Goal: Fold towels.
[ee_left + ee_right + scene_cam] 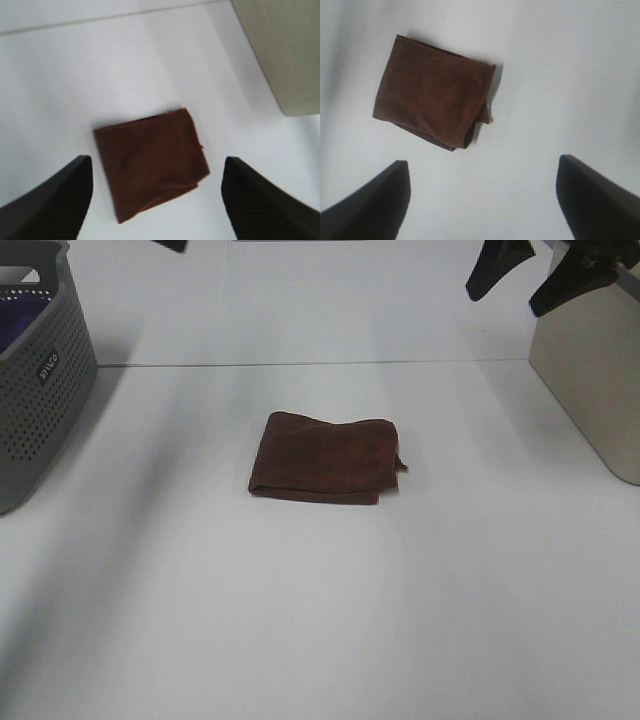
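The dark reddish-brown towel point(326, 457) lies folded into a small thick rectangle in the middle of the white table, with a corner sticking out at its right edge. It also shows in the left wrist view point(150, 162) and the right wrist view point(432, 90). My left gripper point(157, 167) is open and empty, raised well above the towel; only a dark tip of it point(170, 244) shows at the top edge of the exterior view. My right gripper point(530, 275) is open and empty, raised at the back right, apart from the towel point(483, 162).
A grey perforated basket point(40, 390) stands at the left edge with a purple cloth point(18, 320) inside. A beige bin point(590, 380) stands at the right edge and also shows in the left wrist view point(285, 50). A thin seam point(300, 363) crosses the table behind the towel.
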Controlling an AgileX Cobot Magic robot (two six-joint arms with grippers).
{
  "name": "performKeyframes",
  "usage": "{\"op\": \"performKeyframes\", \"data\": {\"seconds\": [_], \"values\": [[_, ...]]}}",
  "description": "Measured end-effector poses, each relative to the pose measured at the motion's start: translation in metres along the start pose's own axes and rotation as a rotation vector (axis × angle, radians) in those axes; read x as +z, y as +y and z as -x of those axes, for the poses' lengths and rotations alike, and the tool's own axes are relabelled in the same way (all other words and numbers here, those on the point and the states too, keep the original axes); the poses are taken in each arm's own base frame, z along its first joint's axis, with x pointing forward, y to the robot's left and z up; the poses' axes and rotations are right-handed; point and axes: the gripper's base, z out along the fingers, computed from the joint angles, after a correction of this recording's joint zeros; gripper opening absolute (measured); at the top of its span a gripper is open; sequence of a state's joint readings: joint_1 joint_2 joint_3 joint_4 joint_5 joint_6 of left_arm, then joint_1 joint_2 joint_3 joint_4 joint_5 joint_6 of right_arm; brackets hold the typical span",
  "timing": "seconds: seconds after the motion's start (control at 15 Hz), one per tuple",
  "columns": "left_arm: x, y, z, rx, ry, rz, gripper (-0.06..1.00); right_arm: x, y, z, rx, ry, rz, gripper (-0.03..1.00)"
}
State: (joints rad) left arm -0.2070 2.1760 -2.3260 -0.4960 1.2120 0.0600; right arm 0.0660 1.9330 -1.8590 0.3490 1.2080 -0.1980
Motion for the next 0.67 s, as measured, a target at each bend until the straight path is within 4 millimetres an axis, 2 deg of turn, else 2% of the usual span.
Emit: {"op": "performKeyframes", "data": {"seconds": [0.07, 0.2, 0.33, 0.47, 0.67], "values": [[-0.060, -0.027, 0.004, 0.091, -0.107, 0.120, 0.69, -0.024, 0.020, -0.012, -0.057, -0.023, -0.083, 0.76], [-0.117, -0.058, 0.000, 0.161, -0.216, 0.143, 0.69, -0.045, 0.047, -0.032, -0.098, -0.041, -0.115, 0.76], [-0.159, -0.073, -0.016, 0.188, -0.261, 0.175, 0.69, -0.054, 0.064, -0.056, -0.093, -0.029, -0.131, 0.76], [-0.173, -0.072, -0.037, 0.187, -0.229, 0.220, 0.69, -0.060, 0.070, -0.075, -0.095, -0.018, -0.144, 0.76], [-0.173, -0.055, -0.097, 0.140, -0.072, 0.307, 0.69, -0.064, 0.069, -0.117, -0.091, 0.030, -0.169, 0.76]]}}
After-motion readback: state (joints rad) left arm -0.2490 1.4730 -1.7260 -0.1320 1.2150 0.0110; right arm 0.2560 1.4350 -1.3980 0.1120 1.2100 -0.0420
